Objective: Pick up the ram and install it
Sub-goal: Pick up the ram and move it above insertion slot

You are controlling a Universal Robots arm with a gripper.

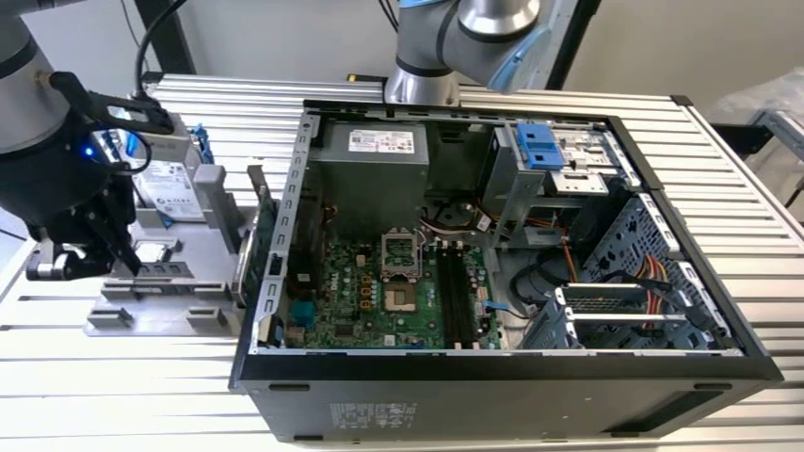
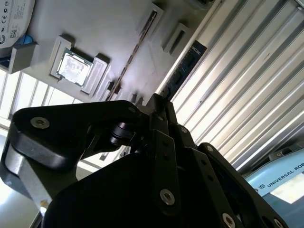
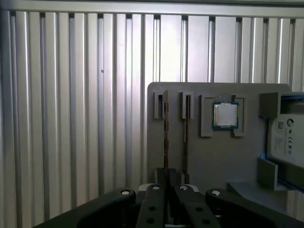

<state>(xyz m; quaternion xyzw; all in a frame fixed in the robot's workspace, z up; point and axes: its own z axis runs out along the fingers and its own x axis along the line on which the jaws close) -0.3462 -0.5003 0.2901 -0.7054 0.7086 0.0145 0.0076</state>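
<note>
The ram (image 3: 166, 137) is a thin dark stick held on edge above the grey fixture plate (image 3: 213, 161), clear of the slot farthest from the square chip. My gripper (image 3: 168, 183) sits over its near end with the jaws drawn close on both faces of the stick. In the second wrist view the same ram (image 2: 186, 64) runs straight into the gripper (image 2: 159, 102). In the exterior view the gripper (image 1: 107, 264) hangs low over the fixture plate (image 1: 164, 315) at the exterior view's left, away from the open computer case (image 1: 503, 372) and its black memory slots (image 1: 455, 292).
A second stick (image 3: 185, 137) stands in the neighbouring slot, close beside the held one. A silver-topped chip (image 3: 224, 115) and a hard drive (image 3: 286, 137) with blue brackets also rest on the fixture. A ribbed aluminium table (image 1: 741, 188) carries everything.
</note>
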